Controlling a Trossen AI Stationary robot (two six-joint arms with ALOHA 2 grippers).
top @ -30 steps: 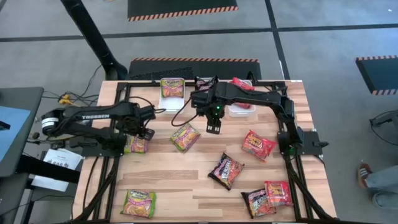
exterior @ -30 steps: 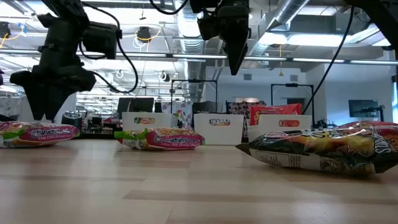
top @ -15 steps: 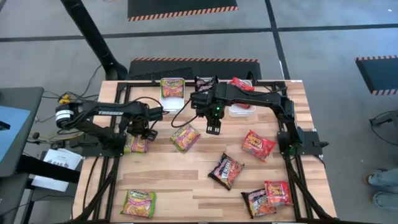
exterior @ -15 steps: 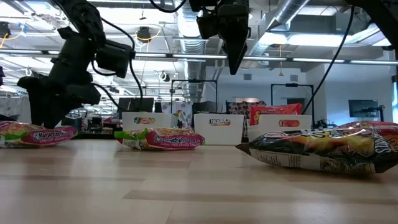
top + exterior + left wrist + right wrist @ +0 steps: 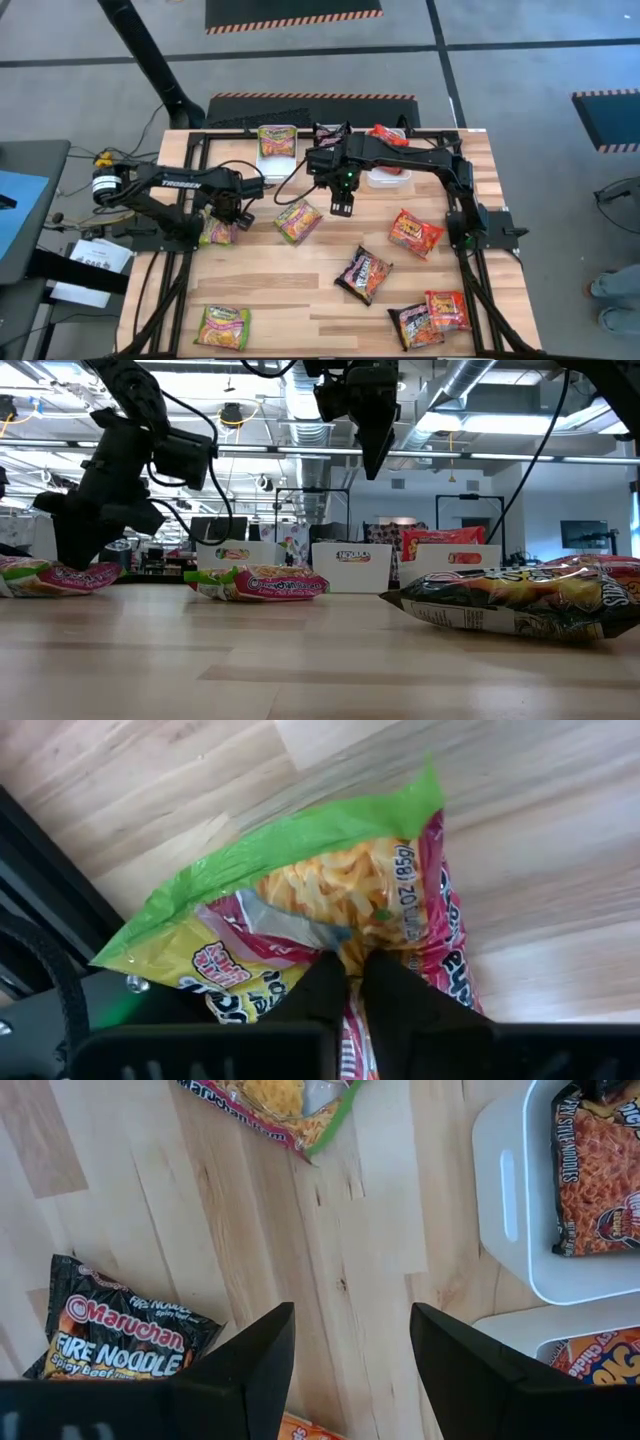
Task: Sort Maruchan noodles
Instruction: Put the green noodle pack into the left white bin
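left gripper (image 5: 226,217) at left-centre of the high view, pinched shut on a green-yellow noodle packet (image 5: 330,910) at the table (image 5: 300,285) edge, right gripper (image 5: 340,207) hovering spread open above mid-table, other packets scattered lower right, white bins (image 5: 277,152) along the top

Three bins (image 5: 277,160) stand side by side along the table's (image 5: 300,290) far edge, each with a packet inside. In front of them loose packets lie scattered. One sits at the left edge under the left gripper (image 5: 226,222), which is closed on it. Another packet (image 5: 298,221) lies just right of that, below the right gripper (image 5: 340,207), which hangs above the boards, fingers apart. A single packet (image 5: 222,326) lies at the near left corner, and four more (image 5: 414,234) lie spread across the right half.
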